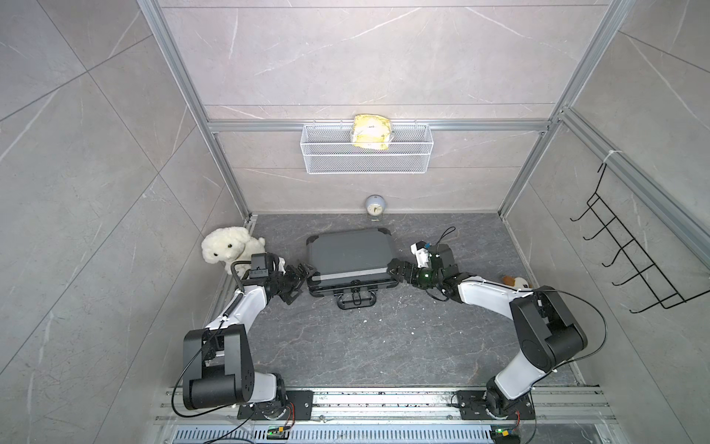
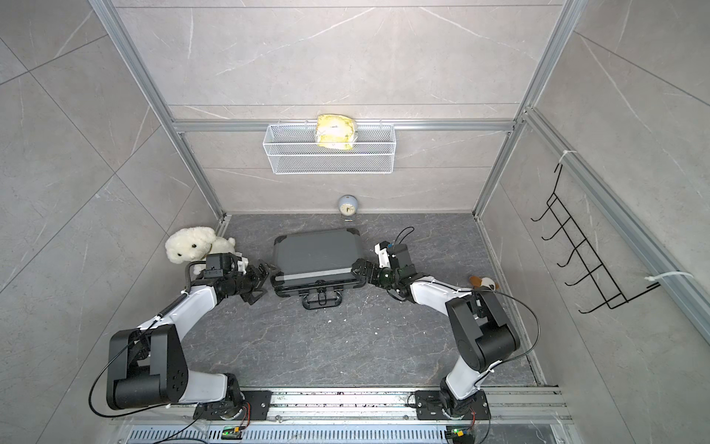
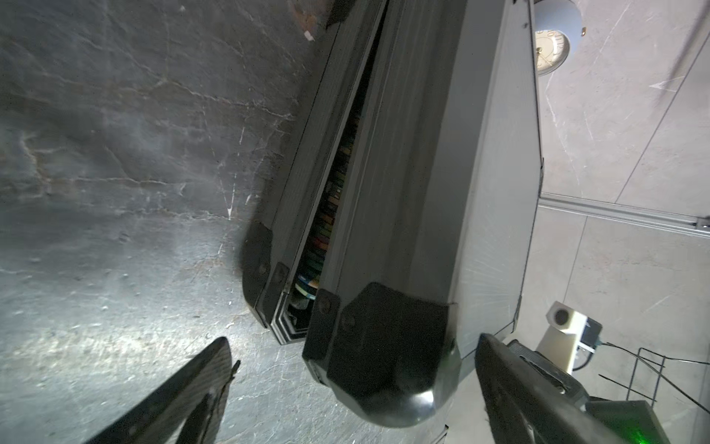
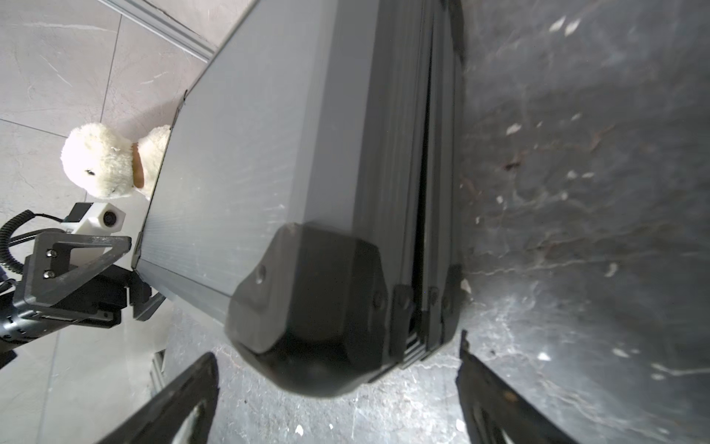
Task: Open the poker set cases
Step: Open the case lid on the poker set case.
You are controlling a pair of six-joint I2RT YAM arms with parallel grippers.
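Dark marbled worktop (image 1: 345,346) carries the dark grey ribbed poker set case (image 1: 349,263) at its middle, with its black handle (image 1: 355,300) nearest the arms. Left claw (image 1: 301,282) and right claw (image 1: 395,271) gape wide and hold nothing, each just beside a front black corner cap (image 3: 384,346). The lid (image 4: 249,153) stands slightly ajar, with colourful chips (image 3: 322,234) showing in the gap. It would be best to catch both lid corners evenly from below and lift toward the far edge, where the hinge likely sits.

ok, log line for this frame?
case lid ajar, chips showing | left gripper open at near corner | right gripper open at near corner
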